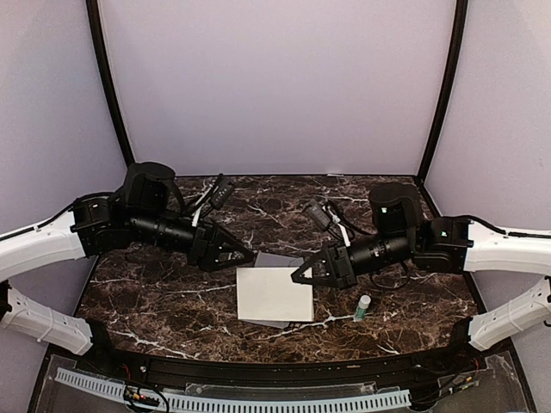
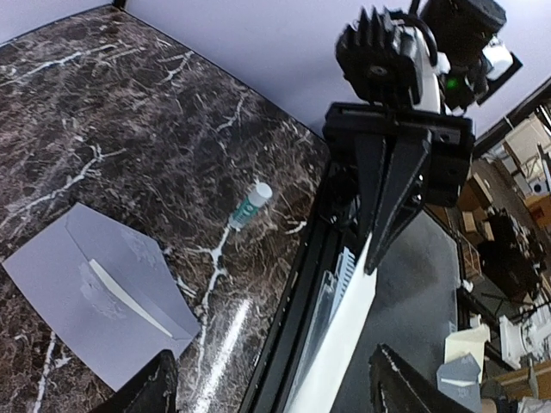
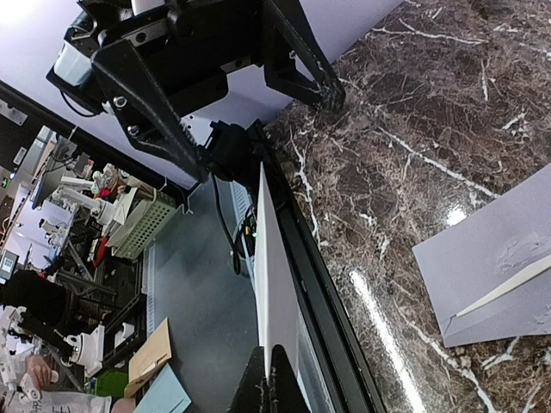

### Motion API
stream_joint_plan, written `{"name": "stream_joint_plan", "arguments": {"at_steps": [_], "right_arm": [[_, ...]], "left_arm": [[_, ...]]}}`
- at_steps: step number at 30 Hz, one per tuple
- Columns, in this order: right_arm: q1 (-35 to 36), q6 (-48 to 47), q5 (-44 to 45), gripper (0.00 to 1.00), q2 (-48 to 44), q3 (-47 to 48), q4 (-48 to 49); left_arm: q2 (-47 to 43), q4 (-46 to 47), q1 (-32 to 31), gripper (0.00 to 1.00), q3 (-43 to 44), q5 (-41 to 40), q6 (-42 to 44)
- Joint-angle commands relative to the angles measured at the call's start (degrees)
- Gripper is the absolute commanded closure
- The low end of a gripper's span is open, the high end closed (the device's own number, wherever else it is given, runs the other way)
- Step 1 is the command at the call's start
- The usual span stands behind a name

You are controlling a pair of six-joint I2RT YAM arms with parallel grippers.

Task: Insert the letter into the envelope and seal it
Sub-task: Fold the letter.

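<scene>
Right tool [image 1: 295,277] clamps letter [image 1: 274,294]; left tool [image 1: 248,256] agape; envelope [image 1: 279,259] mostly covered overhead.

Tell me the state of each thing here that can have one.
Letter: lifted off the table, pinched at one edge.
Envelope: flat on the table, letter not inside.
Tube: cap on.
Left gripper: open beside the letter.
Right gripper: shut on the letter.

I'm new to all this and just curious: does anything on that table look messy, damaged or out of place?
Only one small thing. The small green-and-white tube stands upright on the table, but the grey envelope shows a rough, wrinkled patch beside its flap line.
</scene>
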Motion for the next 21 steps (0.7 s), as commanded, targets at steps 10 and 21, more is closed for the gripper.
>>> {"name": "stream_joint_plan", "arguments": {"at_steps": [10,21], "right_arm": [[-0.15,-3.69,-7.47,1.00,-0.83,2.22,-5.07],[-0.15,-3.87,-7.89,1.00,0.41,2.06,-4.44]], "left_arm": [[6.72,-6.57,-10.69,0.31,6.32,2.38,8.54],[10.03,-3.67,-11.90,0.61,6.84,4.05,8.28]]}}
